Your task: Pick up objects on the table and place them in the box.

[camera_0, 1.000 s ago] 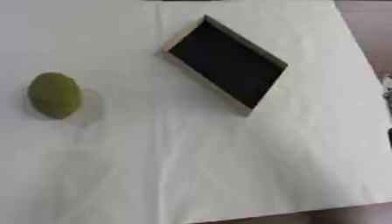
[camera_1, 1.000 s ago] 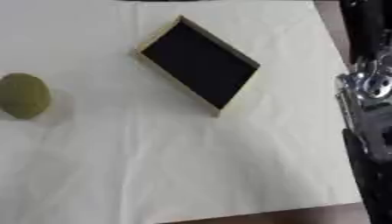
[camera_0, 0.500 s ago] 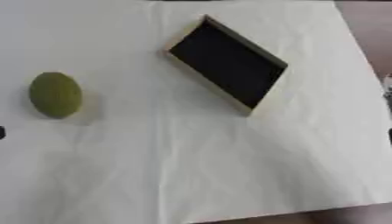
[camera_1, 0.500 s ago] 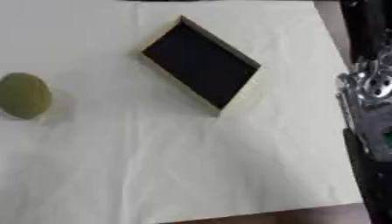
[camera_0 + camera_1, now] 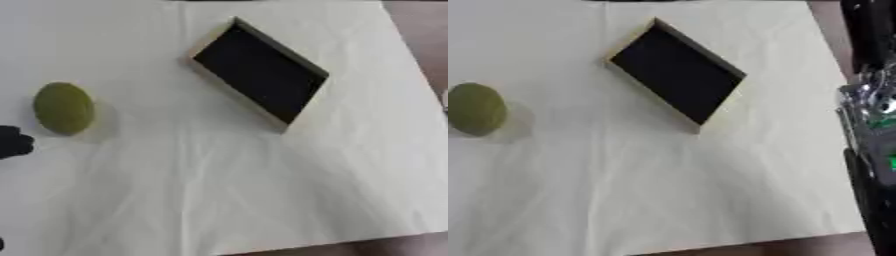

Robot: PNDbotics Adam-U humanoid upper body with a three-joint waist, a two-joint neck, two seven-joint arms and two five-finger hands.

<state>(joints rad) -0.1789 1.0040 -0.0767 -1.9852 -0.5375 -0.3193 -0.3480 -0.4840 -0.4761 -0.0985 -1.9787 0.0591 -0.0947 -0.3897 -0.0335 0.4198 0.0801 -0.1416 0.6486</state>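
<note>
A green, rounded object [image 5: 63,108] lies alone at the left side of the bench [image 5: 219,200], which is covered in a pale cloth, and it is the only loose thing to be picked up. The box [image 5: 259,75] sits well apart from it toward the far middle, turned at an angle, its light rim framing a dark interior that shows nothing inside, so no placement appears to be done yet. At the left edge of the left eye view, a small dark part of the left hand [image 5: 12,142] shows just below and beside the green object without touching it; being the nearer hand, it seems the natural one for the pick. So little of it is in view that whether its fingers are spread or curled cannot be told. At the right edge of the right eye view the right arm [image 5: 872,135] runs down the side of the bench, black with silver parts, well away from both object and box; its hand is partly visible.
</note>
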